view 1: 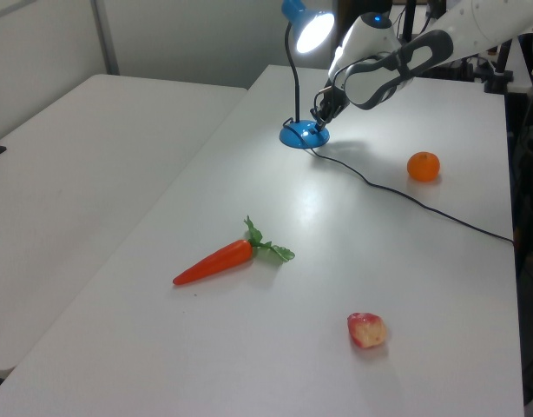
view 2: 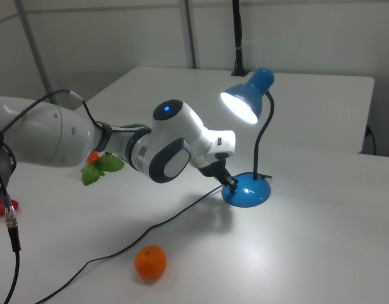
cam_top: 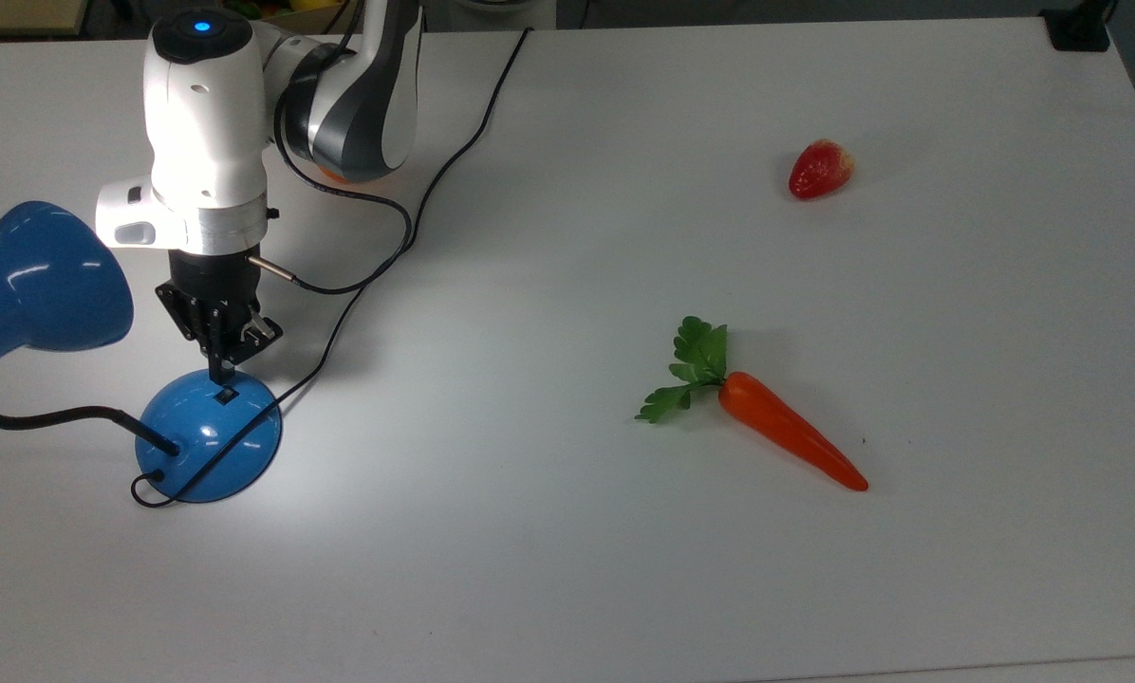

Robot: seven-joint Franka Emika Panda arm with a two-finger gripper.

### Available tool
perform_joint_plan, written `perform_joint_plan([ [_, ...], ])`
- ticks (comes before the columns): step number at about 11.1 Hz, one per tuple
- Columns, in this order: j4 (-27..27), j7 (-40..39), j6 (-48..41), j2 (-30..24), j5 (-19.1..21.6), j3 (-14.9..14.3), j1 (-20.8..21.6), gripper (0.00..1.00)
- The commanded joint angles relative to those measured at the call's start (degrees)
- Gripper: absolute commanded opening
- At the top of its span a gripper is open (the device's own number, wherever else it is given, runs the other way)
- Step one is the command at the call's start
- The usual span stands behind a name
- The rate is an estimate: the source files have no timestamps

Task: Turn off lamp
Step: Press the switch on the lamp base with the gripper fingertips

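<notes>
The lamp is glossy blue, with its cone shade [cam_top: 41, 285] at the top view's left edge and its domed base [cam_top: 202, 441] below that. A black bent neck joins the two. Its bulb glows bright in the left view [view 1: 314, 30] and the right view [view 2: 240, 106], and a pool of light lies on the table around the base. My gripper [cam_top: 218, 375] slants down, shut with nothing held. Its tip is at the far rim of the dome, right at the small black switch [cam_top: 227, 394]. The gripper [view 2: 231, 182] meets the base [view 2: 248, 192] on the right view's left side.
The lamp's thin black cord [cam_top: 454, 152] runs from the base across the white table [cam_top: 567, 588] to the far edge. A toy carrot [cam_top: 790, 432] lies mid-table and a strawberry [cam_top: 819, 169] far right. An orange [view 1: 423, 166] sits beside the cord.
</notes>
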Motion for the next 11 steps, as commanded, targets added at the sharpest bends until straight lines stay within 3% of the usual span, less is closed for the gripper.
perform_joint_plan([
  [1,1.7,0.6,1.3,1.2,1.1,-0.2,0.2,0.00],
  [11,1.9,0.6,1.3,2.3,1.0,0.0,0.7,0.00],
])
